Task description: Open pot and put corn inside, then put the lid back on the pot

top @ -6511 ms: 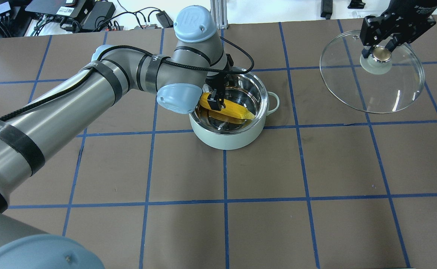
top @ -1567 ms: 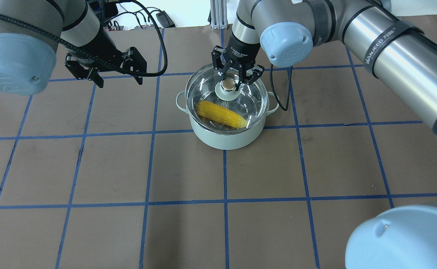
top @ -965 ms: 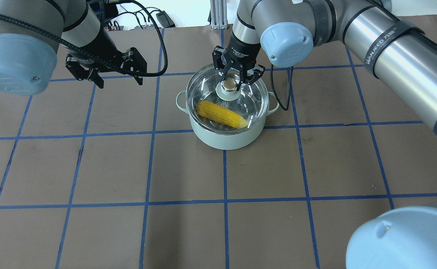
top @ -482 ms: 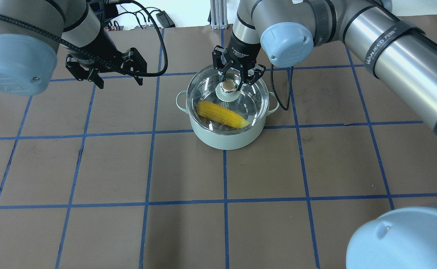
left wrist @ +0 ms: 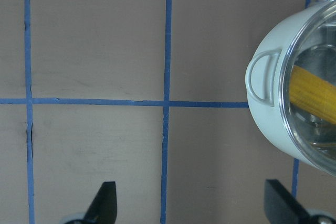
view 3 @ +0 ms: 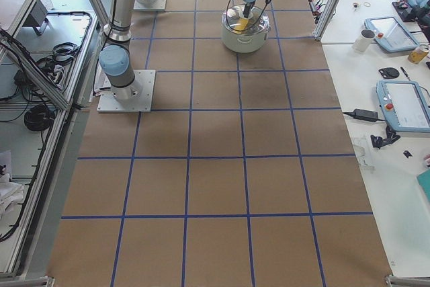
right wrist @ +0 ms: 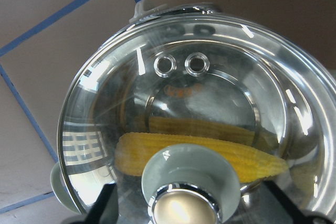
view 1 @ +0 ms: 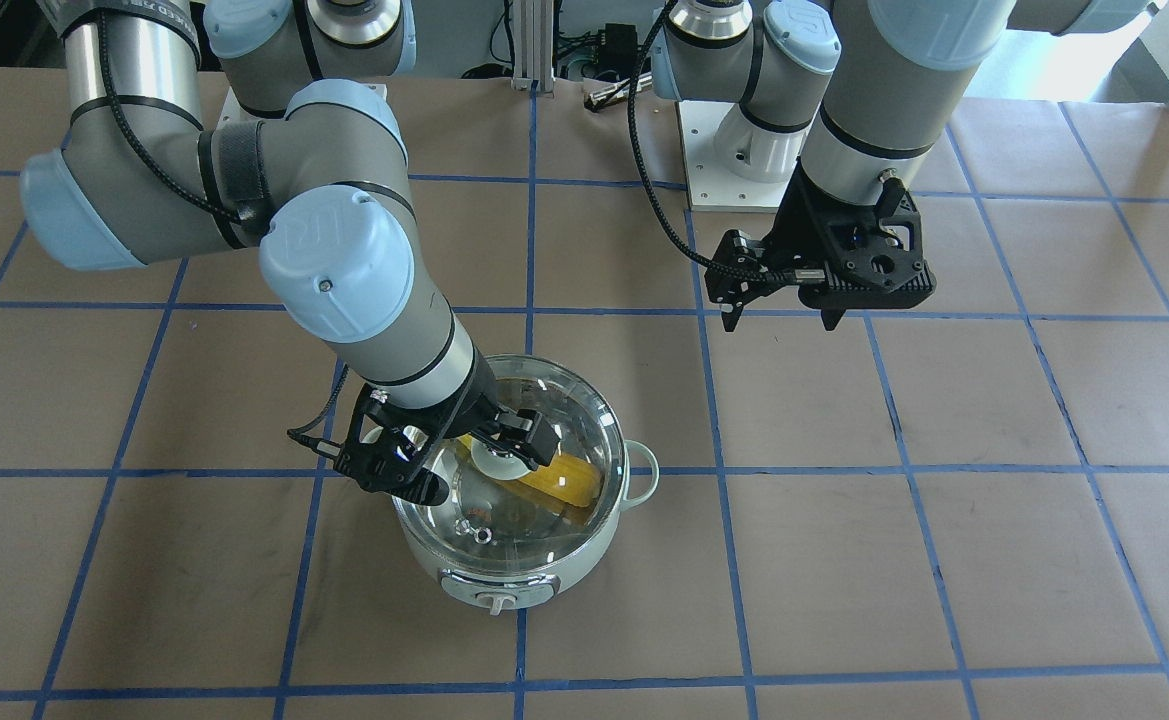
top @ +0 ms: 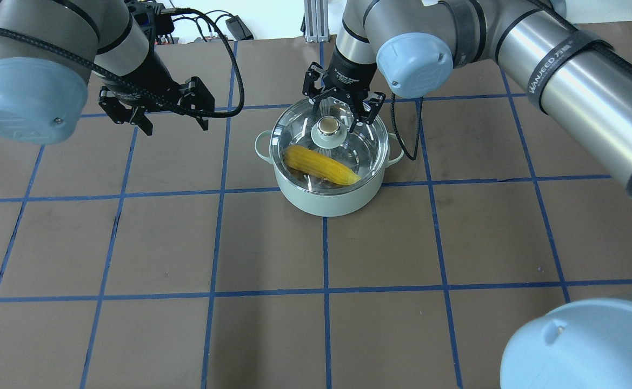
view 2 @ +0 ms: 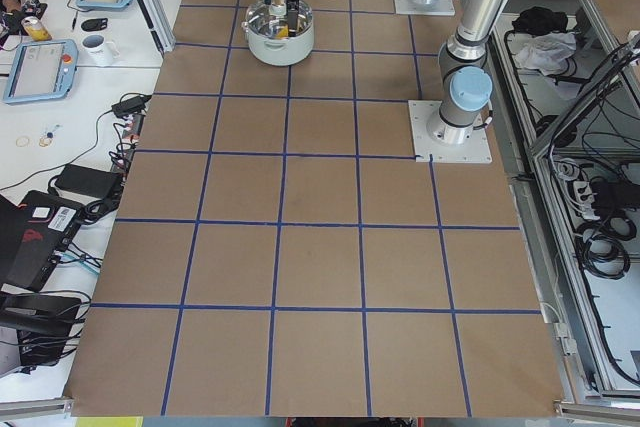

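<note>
The mint-green pot (top: 326, 202) stands on the brown mat at centre back. The clear glass lid (top: 361, 148) sits on its rim, and the yellow corn (top: 321, 165) lies inside under it. My right gripper (top: 336, 114) is open, its fingers spread on either side of the lid's cream knob (top: 328, 127) without touching it. The right wrist view shows the lid (right wrist: 210, 93), the knob (right wrist: 184, 205) and the corn (right wrist: 210, 150) close below. My left gripper (top: 174, 123) is open and empty, hovering left of the pot; its wrist view shows the pot (left wrist: 268, 119) at the right edge.
Cables and electronics (top: 207, 27) lie beyond the mat's back edge. The arms' base plate (view 1: 734, 170) is at the robot's side. Side tables hold tablets and a mug (view 2: 97, 47). Blue tape lines grid the mat.
My right gripper has spread its fingers off the knob and let go of the lid, which now rests on the pot. My left gripper has risen out of the pot and moved well to the left.
</note>
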`<act>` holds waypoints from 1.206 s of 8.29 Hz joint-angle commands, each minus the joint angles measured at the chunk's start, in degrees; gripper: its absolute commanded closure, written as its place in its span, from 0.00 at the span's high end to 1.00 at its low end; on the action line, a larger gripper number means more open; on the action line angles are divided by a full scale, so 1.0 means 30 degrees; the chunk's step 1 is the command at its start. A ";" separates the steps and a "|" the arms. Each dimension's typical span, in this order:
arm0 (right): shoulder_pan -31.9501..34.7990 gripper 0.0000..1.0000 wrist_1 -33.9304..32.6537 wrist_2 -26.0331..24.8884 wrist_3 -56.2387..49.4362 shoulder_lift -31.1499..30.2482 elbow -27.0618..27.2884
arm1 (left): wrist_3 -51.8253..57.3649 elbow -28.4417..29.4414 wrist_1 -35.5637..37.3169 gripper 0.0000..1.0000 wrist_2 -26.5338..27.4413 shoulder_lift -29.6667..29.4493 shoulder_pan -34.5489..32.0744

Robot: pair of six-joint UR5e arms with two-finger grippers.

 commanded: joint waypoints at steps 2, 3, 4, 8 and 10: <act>-0.0377 0.95 0.1389 -0.1329 -0.3464 -0.1590 -0.0254 | 0.0075 -0.0016 0.0004 1.00 0.0010 0.0203 0.0000; -0.0670 0.97 0.2474 -0.2641 -0.5247 -0.2584 -0.0312 | 0.0104 0.0013 -0.0025 1.00 0.0039 0.0234 0.0000; -0.1514 0.98 0.3761 -0.3061 -0.7150 -0.3609 -0.0313 | 0.0134 0.0014 -0.0026 1.00 0.0068 0.0234 0.0000; -0.3485 1.00 0.6263 -0.4352 -1.1649 -0.7423 0.0769 | 0.0193 -0.0016 -0.0026 1.00 0.0039 0.0292 0.0000; -0.3427 1.00 0.6294 -0.4266 -1.1827 -0.7603 0.0918 | 0.0193 -0.0016 -0.0026 1.00 0.0010 0.0234 0.0000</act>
